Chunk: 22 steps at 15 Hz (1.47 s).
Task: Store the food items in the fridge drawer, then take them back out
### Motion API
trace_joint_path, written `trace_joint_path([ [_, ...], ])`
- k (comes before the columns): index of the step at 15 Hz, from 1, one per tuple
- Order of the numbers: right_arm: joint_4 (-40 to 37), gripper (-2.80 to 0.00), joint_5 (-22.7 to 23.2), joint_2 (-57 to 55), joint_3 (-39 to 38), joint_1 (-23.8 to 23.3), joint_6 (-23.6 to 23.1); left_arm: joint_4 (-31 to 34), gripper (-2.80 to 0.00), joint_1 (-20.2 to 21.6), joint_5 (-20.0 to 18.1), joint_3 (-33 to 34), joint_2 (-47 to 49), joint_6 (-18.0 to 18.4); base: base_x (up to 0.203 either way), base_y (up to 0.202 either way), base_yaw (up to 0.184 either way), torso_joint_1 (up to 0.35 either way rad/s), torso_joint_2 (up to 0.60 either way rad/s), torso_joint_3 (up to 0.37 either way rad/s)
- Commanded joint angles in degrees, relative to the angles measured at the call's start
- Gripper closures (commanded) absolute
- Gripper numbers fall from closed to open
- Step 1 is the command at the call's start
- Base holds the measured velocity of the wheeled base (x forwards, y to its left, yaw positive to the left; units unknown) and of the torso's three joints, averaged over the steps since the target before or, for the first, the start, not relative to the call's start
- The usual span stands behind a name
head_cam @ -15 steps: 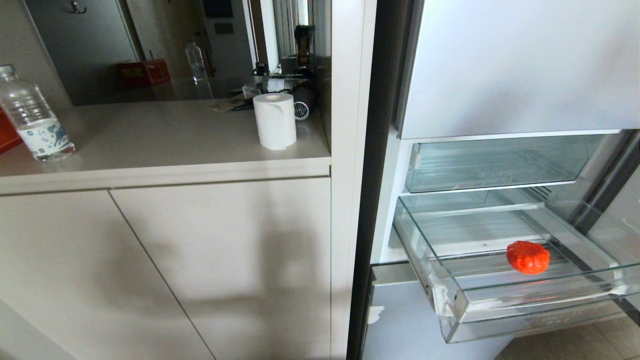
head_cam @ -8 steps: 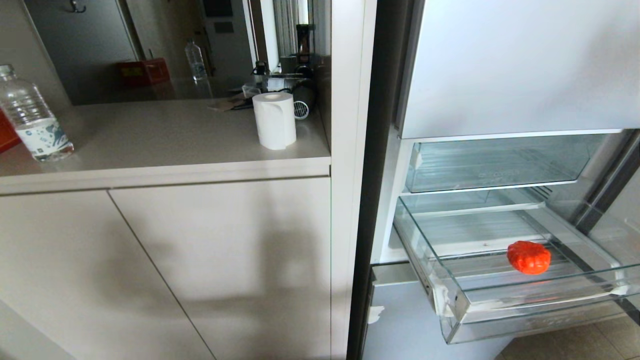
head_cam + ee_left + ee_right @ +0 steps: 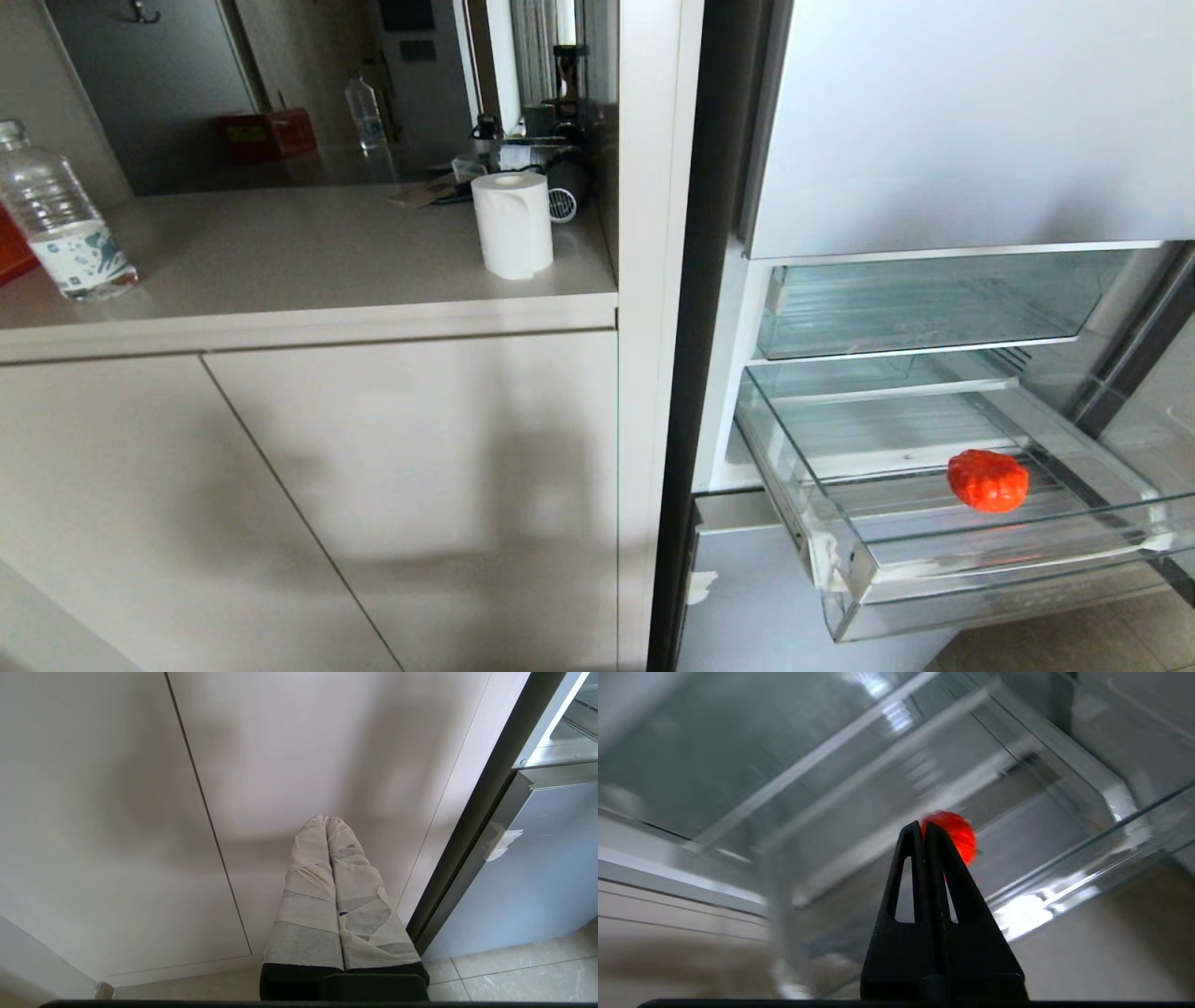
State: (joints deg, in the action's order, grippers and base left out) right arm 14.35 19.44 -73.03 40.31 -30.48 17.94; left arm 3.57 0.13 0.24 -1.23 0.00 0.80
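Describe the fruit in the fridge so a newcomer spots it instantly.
Find the open fridge on the right of the head view. The lower clear drawer is pulled out, and the fruit lies on its ribbed base toward the right. It is orange-red, bumpy, and the only thing inside.

You saw a clear, ribbed plastic fridge drawer (image 3: pixel 934 551) under a glossy pale door front (image 3: pixel 971 121). The bumpy orange-red fruit (image 3: pixel 987 481) looked glossy. The left claw (image 3: pixel 327 820) wore rough paper tape; the right claw (image 3: pixel 921 826) was smooth black plastic.
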Motion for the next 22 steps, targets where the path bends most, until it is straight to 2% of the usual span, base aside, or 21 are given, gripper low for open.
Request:
trace_joint_path([
  [1,-0.15,0.0,-6.11,-8.3,2.32,4.17,-11.35,0.03,0.0,0.04,0.02,0.0,0.09,-0.01,0.0,0.0,0.0,0.0,0.0,0.0],
  [2,-0.69,0.0,-7.8,-10.9,5.77,4.9,-15.87,0.03,0.0,0.04,0.02,0.0,0.09,0.08,0.0,0.0,0.0,0.0,0.0,0.0],
  [4,-4.9,0.0,-11.48,-15.28,13.43,7.22,-20.13,0.03,0.0,0.04,0.02,0.0,0.09,0.07,0.0,0.0,0.0,0.0,0.0,0.0],
  [8,-21.5,0.0,-13.04,-24.38,26.94,11.66,-22.2,0.03,0.0,0.04,0.02,0.0,0.09,-0.01,0.0,0.0,0.0,0.0,0.0,0.0],
  [9,-25.59,-2.8,-13.08,-26.2,28.61,12.95,-23.15,0.03,0.0,0.04,0.02,0.0,0.09,-0.01,0.0,0.0,0.0,0.0,0.0,0.0],
  [11,-27.43,-2.8,-13.11,-29.29,29.93,14.01,-26.35,0.03,0.0,0.02,0.02,0.0,0.09,0.01,0.0,0.0,0.0,0.0,0.0,0.0],
  [16,-27.43,-2.8,-13.01,-35.94,30.43,16.4,-26.84,0.03,0.0,0.04,0.02,0.0,0.09,0.05,0.0,0.0,0.0,0.0,0.0,0.0],
  [19,-27.41,-2.8,-13.32,-39.44,33.61,16.74,-26.32,0.03,0.0,0.04,0.02,0.0,0.09,-0.01,0.0,0.0,0.0,0.0,0.0,0.0],
  [22,-27.36,-2.8,-17.74,-41.4,34.28,17.63,-26.28,0.03,0.0,0.04,0.02,0.0,0.09,0.06,0.0,0.0,0.0,0.0,0.0,0.0],
])
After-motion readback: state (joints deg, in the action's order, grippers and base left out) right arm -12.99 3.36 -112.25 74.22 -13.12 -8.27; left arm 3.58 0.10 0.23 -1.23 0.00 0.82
